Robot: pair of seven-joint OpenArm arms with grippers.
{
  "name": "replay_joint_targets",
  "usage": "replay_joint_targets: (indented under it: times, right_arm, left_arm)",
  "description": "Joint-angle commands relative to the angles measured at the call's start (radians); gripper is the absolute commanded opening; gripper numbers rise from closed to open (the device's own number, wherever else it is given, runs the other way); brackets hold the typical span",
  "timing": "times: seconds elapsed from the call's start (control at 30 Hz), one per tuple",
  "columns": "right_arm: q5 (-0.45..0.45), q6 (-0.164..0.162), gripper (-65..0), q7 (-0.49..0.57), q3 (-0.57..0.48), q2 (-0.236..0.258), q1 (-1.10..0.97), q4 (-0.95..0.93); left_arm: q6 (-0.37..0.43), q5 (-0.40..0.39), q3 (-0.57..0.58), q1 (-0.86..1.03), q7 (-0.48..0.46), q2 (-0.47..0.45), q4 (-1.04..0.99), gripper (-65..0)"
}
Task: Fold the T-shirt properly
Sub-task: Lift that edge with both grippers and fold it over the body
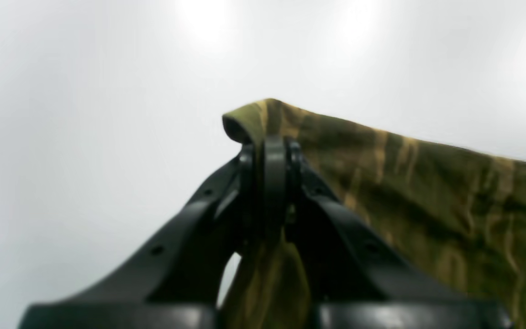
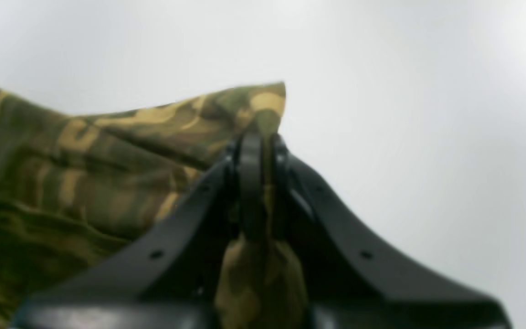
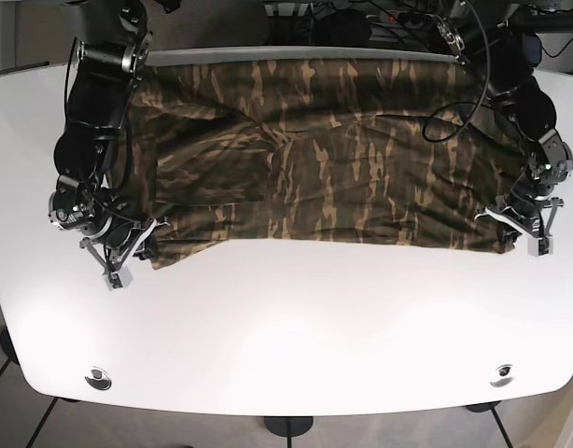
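A camouflage T-shirt (image 3: 324, 159) lies spread across the far half of the white table (image 3: 286, 327). My left gripper (image 1: 270, 151) is shut on a corner of the shirt (image 1: 427, 192) at the base view's right edge (image 3: 512, 229). My right gripper (image 2: 258, 146) is shut on the opposite corner of the shirt (image 2: 85, 160) at the base view's left (image 3: 142, 238). Both held corners sit along the shirt's near edge, low over the table. Cloth also bunches between each gripper's fingers behind the tips.
Both arms (image 3: 90, 103) reach down the left and right sides of the table over the shirt. Cables (image 3: 454, 93) trail over the shirt's far right. Two round fittings (image 3: 98, 377) sit near the table's front corners.
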Motion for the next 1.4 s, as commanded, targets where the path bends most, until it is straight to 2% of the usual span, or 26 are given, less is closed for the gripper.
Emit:
replay_joint_targets:
  times: [0.03,0.2,0.4,0.53,0.63,0.7,0.8,0.93,0.97,1.0,1.03,1.07,1.1,1.13,1.17,1.2,1.27,1.33,1.4]
  right_arm:
    - [0.013,-0.001,-63.1,-0.007,0.029,0.013,-0.003,0.093]
    - [0.013,0.006,-63.1,-0.116,0.092,0.011,-0.052,0.268]
    - [0.014,0.007,-63.1,-0.230,0.139,0.010,-0.190,0.521]
    - [0.014,0.007,-63.1,-0.238,0.193,-0.042,-0.335,0.659]
    - [0.016,0.009,-63.1,-0.238,0.201,-0.053,-0.424,0.676]
    - [0.066,0.009,-63.1,-0.238,0.216,-0.068,-0.482,0.676]
    - [0.123,0.009,-62.9,-0.236,0.264,-0.073,-0.543,0.671]
    - [0.128,0.007,-62.1,-0.234,0.270,-0.076,-0.586,0.670]
    - [0.128,0.006,-60.2,-0.234,0.270,-0.076,-0.595,0.670]
    - [0.128,0.006,-55.6,-0.234,0.270,-0.076,-0.605,0.668]
    - [0.128,0.006,-49.0,-0.234,0.270,-0.076,-0.615,0.668]
    - [0.134,0.006,-36.8,-0.234,0.271,-0.076,-0.628,0.668]
    - [0.139,0.007,-28.5,-0.233,0.271,-0.076,-0.637,0.673]
    - [0.139,0.007,-21.1,-0.233,0.271,-0.076,-0.646,0.677]
    - [0.139,0.007,-15.4,-0.233,0.273,-0.073,-0.652,0.690]
    - [0.140,0.007,-12.8,-0.230,0.273,-0.073,-0.654,0.714]
    - [0.182,0.009,-14.0,-0.230,0.271,-0.067,-0.644,0.731]
    - [0.252,0.006,-14.0,-0.231,0.271,-0.029,-0.600,0.728]
    - [0.277,-0.001,-13.8,-0.236,0.262,-0.021,-0.506,0.682]
  left_arm:
    - [0.004,-0.052,-0.004,0.012,-0.025,-0.018,0.070,-65.0]
    - [0.004,-0.129,-0.015,0.096,-0.025,-0.021,0.162,-65.0]
    - [0.004,-0.132,-0.067,0.193,-0.024,-0.021,0.228,-65.0]
    - [0.003,-0.132,-0.097,0.271,-0.024,-0.021,0.272,-65.0]
    - [-0.065,-0.130,-0.133,0.326,-0.024,-0.018,0.292,-65.0]
    - [-0.098,-0.122,-0.157,0.361,-0.024,-0.018,0.286,-65.0]
    - [-0.104,-0.122,-0.170,0.415,-0.024,-0.018,0.284,-65.0]
    - [-0.104,-0.107,-0.160,0.472,-0.024,-0.021,0.275,-64.4]
    - [-0.104,-0.081,-0.153,0.478,-0.024,-0.021,0.272,-63.3]
    - [-0.104,-0.049,-0.143,0.481,-0.024,-0.021,0.269,-59.3]
    - [-0.104,-0.014,-0.139,0.483,-0.020,-0.018,0.269,-52.9]
    - [-0.104,0.019,-0.146,0.481,0.013,-0.015,0.272,-40.7]
    - [-0.104,0.022,-0.146,0.481,0.041,-0.015,0.272,-32.5]
    - [-0.104,0.022,-0.146,0.481,0.062,-0.015,0.274,-25.6]
    - [-0.104,0.022,-0.146,0.481,0.078,-0.015,0.277,-22.1]
    - [-0.104,0.020,-0.145,0.480,0.095,-0.020,0.294,-21.1]
    - [-0.108,0.019,-0.145,0.473,0.105,-0.021,0.390,-21.1]
    - [-0.108,0.014,-0.140,0.475,0.119,-0.013,0.515,-21.1]
    - [-0.108,-0.089,-0.142,0.473,0.151,0.006,0.568,-21.1]
